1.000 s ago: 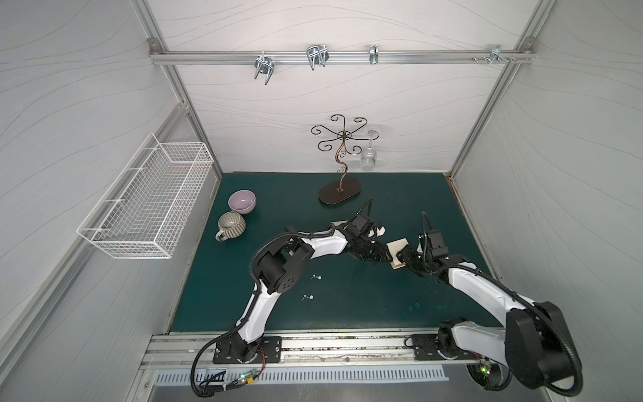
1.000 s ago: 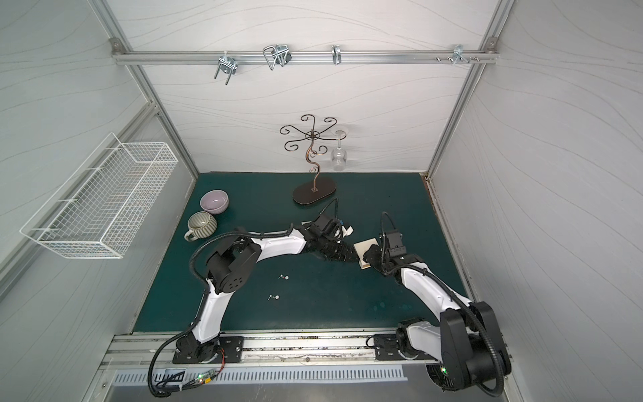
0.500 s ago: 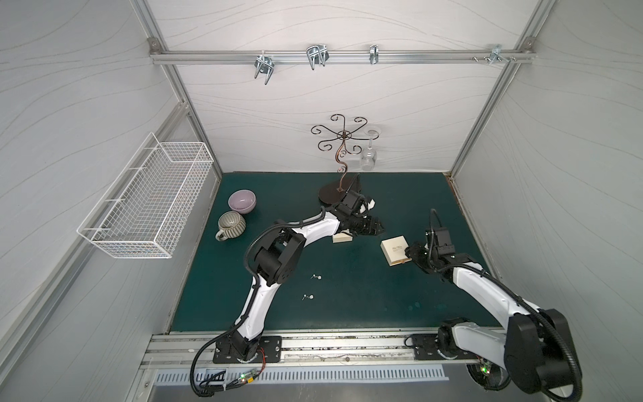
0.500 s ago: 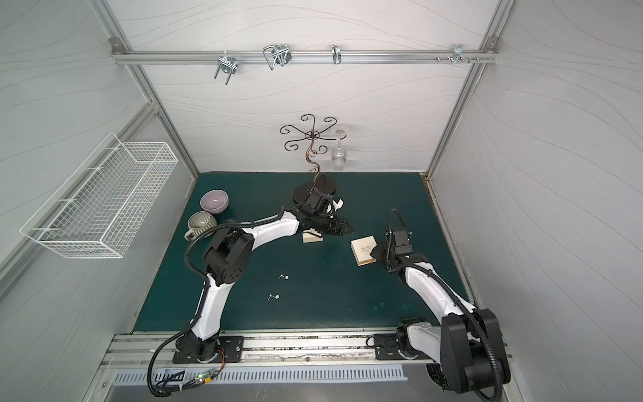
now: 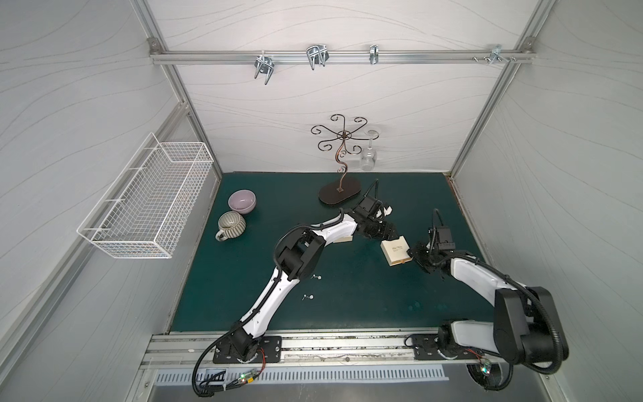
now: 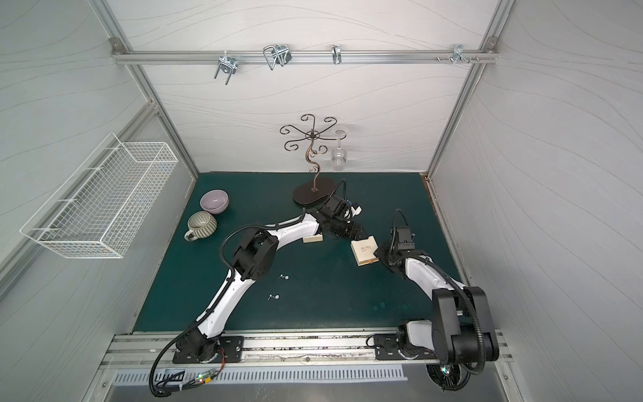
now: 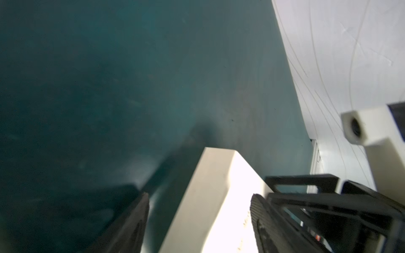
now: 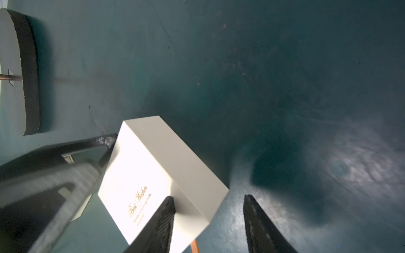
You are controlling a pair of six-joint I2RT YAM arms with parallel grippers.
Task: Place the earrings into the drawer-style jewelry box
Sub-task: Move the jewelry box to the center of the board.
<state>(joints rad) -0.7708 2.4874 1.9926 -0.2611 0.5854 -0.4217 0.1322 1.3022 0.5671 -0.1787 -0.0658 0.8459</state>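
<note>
Just changed: the left claw (image 5: 390, 235) had swung back from beside the base of the stand (image 5: 339, 196), where it hung half a second before. It now sat at the upper-left corner of the drawer-style jewelry box (image 5: 395, 251).
Left grip: its fingers stood apart, straddling that corner. In the left wrist view a strip of green showed between one finger and the box wall, so nothing was clamped.
Right arm: the right claw (image 5: 414, 255) had kept to the box's lower-right edge. Its fingers were apart, one over the lid and the other clear above bare green.
Box: it lay about where it had been, right of centre in both top views, gold script up. A tan tab (image 8: 194, 246) showed at its lower edge, and the drawer was not visibly slid out.
Meaning: both claws seemed to be settling to brace the box and draw the drawer. Opening looked unfinished.
Earrings: the earrings (image 5: 316, 277) had not moved. They lay in two small clusters left of centre, well apart from the box.
Second box: a small cream box (image 5: 345, 239) sat partly under the left forearm.
Bench: a dark green bench (image 5: 365, 306) with faint scuffs.
Room: white walls and an aluminium rail (image 5: 341, 60) with hooks. A wire basket (image 5: 146, 198) hung at left, and a glass (image 5: 368, 162) hung from the stand. A lilac bowl (image 5: 241, 201) and a striped mug (image 5: 231, 224) stood at upper left.
</note>
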